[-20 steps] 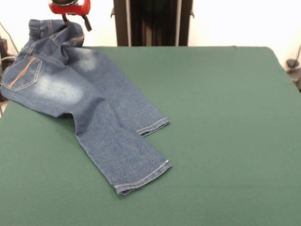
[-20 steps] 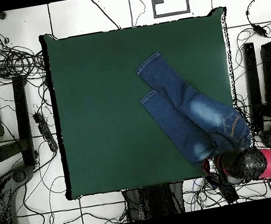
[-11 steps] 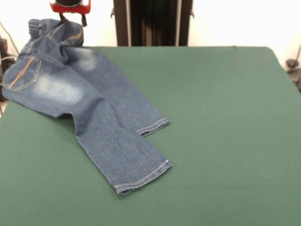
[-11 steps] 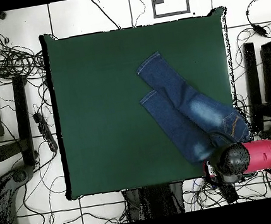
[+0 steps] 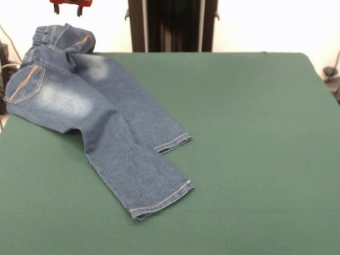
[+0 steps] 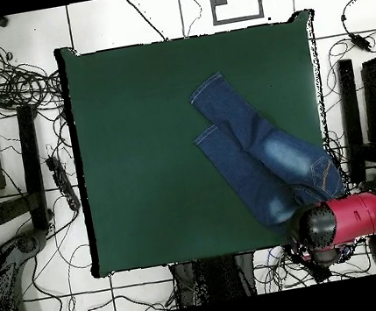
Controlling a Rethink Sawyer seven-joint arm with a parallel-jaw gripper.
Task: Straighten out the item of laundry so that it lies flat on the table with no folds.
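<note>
Gripper (image 5: 68, 7), grip unreadable, hangs just above the jeans' (image 5: 95, 117) bunched waistband.

Big green table (image 5: 255, 159), cloth-covered, carrying just one thing: small blue jeans (image 5: 101, 122). Sprawled at the table's corner nearest the red arm, waistband bunched and rumpled right at that corner's edge, both legs stretched flat toward the table's middle, one leg overlapping the other. Bare green felt everywhere beyond the hems.
</note>
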